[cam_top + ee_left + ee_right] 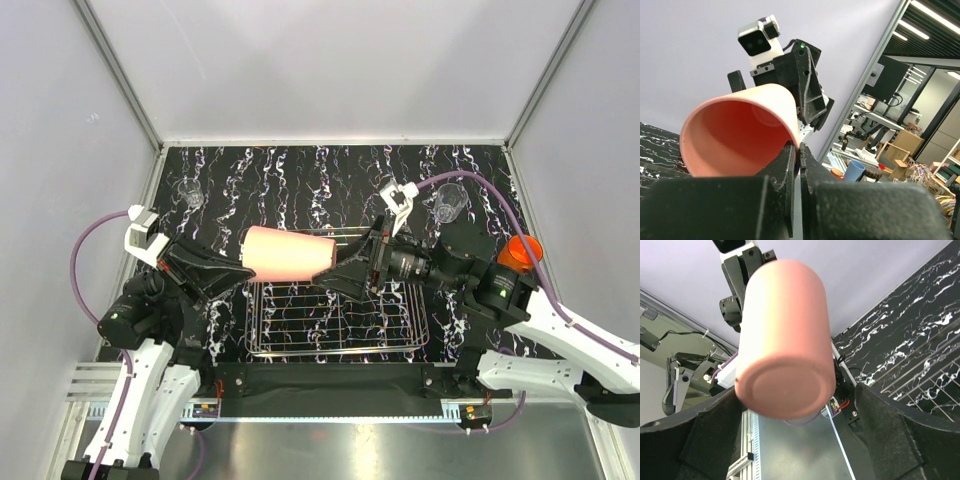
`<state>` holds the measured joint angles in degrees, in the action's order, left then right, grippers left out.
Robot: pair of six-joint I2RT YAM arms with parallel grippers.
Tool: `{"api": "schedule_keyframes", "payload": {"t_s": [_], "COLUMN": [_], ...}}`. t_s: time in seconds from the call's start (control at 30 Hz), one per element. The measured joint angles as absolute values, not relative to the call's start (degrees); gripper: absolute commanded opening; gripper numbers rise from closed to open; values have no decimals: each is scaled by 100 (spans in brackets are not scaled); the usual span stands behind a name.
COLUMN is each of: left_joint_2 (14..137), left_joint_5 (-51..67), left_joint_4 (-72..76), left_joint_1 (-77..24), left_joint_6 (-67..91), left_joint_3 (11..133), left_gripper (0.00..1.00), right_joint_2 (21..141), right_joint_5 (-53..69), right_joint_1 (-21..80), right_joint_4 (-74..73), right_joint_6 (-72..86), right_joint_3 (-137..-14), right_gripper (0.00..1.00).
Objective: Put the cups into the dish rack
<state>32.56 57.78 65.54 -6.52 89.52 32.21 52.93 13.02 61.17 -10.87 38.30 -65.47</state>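
Note:
The pale pink tumbler (288, 253) lies on its side in the air above the far end of the silver wire dish rack (340, 322). My left gripper (240, 268) is shut on its rim (796, 131), one finger inside the mouth and one outside. My right gripper (338, 270) is open, its fingers wide apart on either side of the tumbler's base (785, 385). An orange cup (520, 252) stands by the right arm. Two clear glasses stand at the far left (190, 193) and the far right (450, 203). The cream cup is out of view.
The rack's wires (932, 372) show to the right of the tumbler in the right wrist view. The black marbled tabletop (300, 175) stretches behind the rack. Grey walls close in the cell on three sides.

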Motion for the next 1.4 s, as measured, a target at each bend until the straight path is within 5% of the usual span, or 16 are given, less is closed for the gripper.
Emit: {"api": "schedule_keyframes", "payload": {"t_s": [0.2, 0.4, 0.6, 0.77, 0.83, 0.87, 1.0, 1.2, 1.4], "left_joint_2": [3181, 3181, 3177, 3074, 2974, 2926, 2882, 2891, 3081], "left_joint_5": [5780, 5778, 5690, 5638, 5636, 5642, 5568, 4560, 2178], "left_joint_4": [6495, 6436, 6410, 6143, 5614, 5225, 3022, -309, -3068], "left_joint_1": [-690, -711, -735, -735, -744, -746, -762, -799, -794], "left_joint_6": [8912, 8895, 8890, 8691, 8350, 8088, 6834, 5168, 4340], "left_joint_3": [3221, 3221, 3190, 3148, 3181, 3223, 3573, 4335, 4995], "left_gripper": [0, 0, 0, 6, 33, 64, 99, 99, 99], "right_joint_2": [5494, 5498, 5520, 5579, 5601, 5621, 5730, 6106, 7266], "right_joint_5": [1310, 1310, 1297, 1249, 1157, 1111, 947, 108, -698], "right_joint_1": [6117, 6119, 6117, 6112, 6108, 6108, 6112, 6106, 6119], "right_joint_4": [-875, -764, -722, -875, -1020, -1092, -1525, -3046, -5140], "right_joint_6": [3776, 3760, 3750, 3726, 3706, 3691, 3627, 3345, 2967], "right_joint_3": [-6678, -6685, -6720, -6840, -6897, -6945, -7236, -8156, -10027], "right_gripper": [92, 68, 0, 0, 0, 0, 0, 0, 0]}}
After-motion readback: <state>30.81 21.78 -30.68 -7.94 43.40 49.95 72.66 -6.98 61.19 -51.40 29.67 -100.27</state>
